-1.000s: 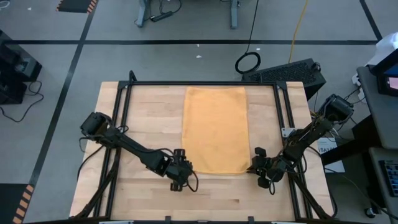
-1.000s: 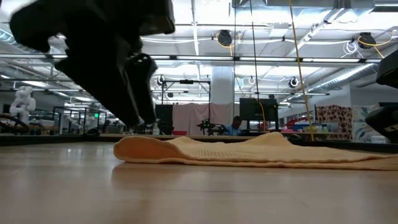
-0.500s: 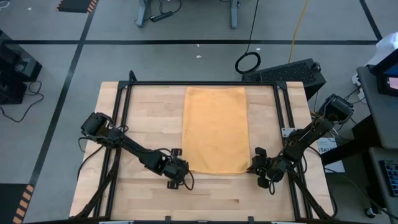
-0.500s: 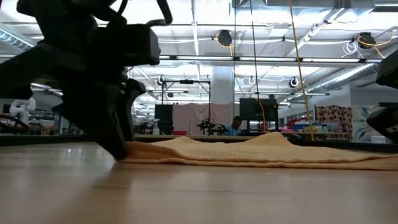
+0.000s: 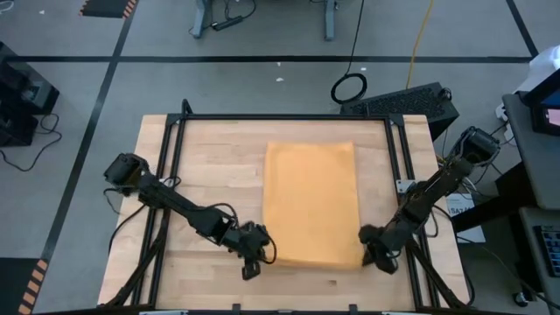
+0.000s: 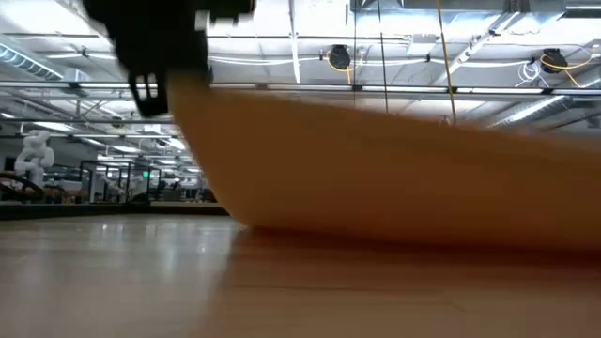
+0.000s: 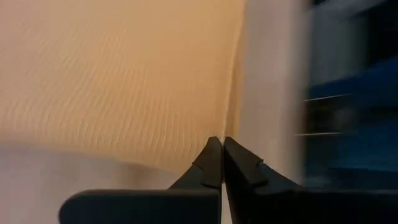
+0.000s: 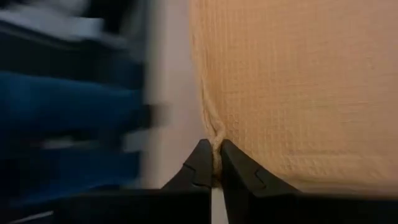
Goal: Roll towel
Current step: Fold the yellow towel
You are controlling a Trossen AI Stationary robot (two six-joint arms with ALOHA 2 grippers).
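I hold the mustard-yellow rectangular soft towel [image 5: 311, 203] by its two near corners. My left gripper [image 5: 261, 251] has its fingers [image 7: 210, 163] pressed together on the left corner, and my right gripper [image 5: 372, 248] has its fingers [image 8: 204, 163] pinched on the right corner, where the cloth edge bunches a little between them. The towel lies along the middle of the pale wooden counter [image 5: 210, 166], but the low view shows its near edge raised off the wood, while the far part seems to rest flat.

To do this step well, I judge that both corners must stay at the same height and move at the same speed, so the near edge remains straight. If one side goes ahead, the roll will come out like a cone. I should keep the cloth only lightly stretched between my two grippers, then fold the near edge over toward the far end in a tight first turn.

I can read no brand, label or writing on the towel, and I see no tag from these views.
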